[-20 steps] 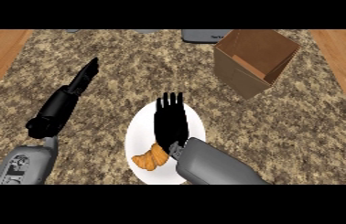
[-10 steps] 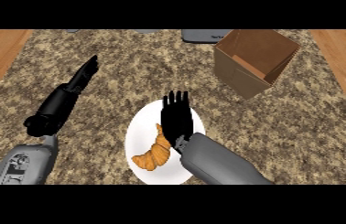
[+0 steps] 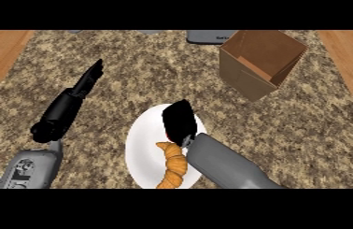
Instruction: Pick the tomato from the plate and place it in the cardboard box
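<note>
The white plate lies on the speckled counter, near the front middle. My right hand is over the plate's upper right part, fingers curled down. It covers the tomato; only a thin red sliver shows at the wrist side. An open brown cardboard box stands at the back right, its opening facing up and tilted toward me, well apart from the hand. My left hand rests at the left with straight fingers pointing away, holding nothing.
A golden croissant lies on the plate's lower part, beside my right forearm. A grey object sits at the counter's back edge, left of the box. Wooden strips border the counter at both sides.
My right hand's fingers, straight and pointing up earlier, have curled down over the plate's upper right. The croissant has shifted right, up against the forearm. The left hand has not moved.
</note>
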Robot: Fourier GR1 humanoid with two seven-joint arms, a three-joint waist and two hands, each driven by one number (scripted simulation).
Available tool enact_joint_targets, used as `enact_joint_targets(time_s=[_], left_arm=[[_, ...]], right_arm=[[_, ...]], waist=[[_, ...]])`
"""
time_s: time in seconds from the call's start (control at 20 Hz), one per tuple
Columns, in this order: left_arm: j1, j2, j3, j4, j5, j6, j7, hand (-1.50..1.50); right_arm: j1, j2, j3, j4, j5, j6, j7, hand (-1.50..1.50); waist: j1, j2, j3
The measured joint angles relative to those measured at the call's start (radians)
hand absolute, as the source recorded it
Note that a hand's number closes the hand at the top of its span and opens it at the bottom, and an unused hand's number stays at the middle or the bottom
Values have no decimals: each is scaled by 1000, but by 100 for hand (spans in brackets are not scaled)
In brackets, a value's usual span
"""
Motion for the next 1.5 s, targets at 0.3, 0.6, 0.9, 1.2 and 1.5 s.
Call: enact_joint_targets(time_s=[0.3,0.6,0.9,1.2,1.5], left_arm=[[-10,-4,3,-5,2,-14,2,0],[-49,-10,-3,15,0,-26,6,0],[-35,-7,8,23,-3,-29,-8,0],[-16,-10,18,4,-8,-20,10,0],[-6,-9,27,2,-9,-19,11,0]], right_arm=[[-54,1,-54,17,-133,-78,-93,150],[-155,2,-133,63,-315,-181,-213,150],[-292,2,-120,75,-332,-278,-225,150],[-388,0,-173,13,-314,-331,-107,150],[-430,-33,-315,-16,-282,-436,67,150]], waist=[[22,7,0],[48,15,1],[34,7,0],[8,-1,0],[-11,-4,0]])
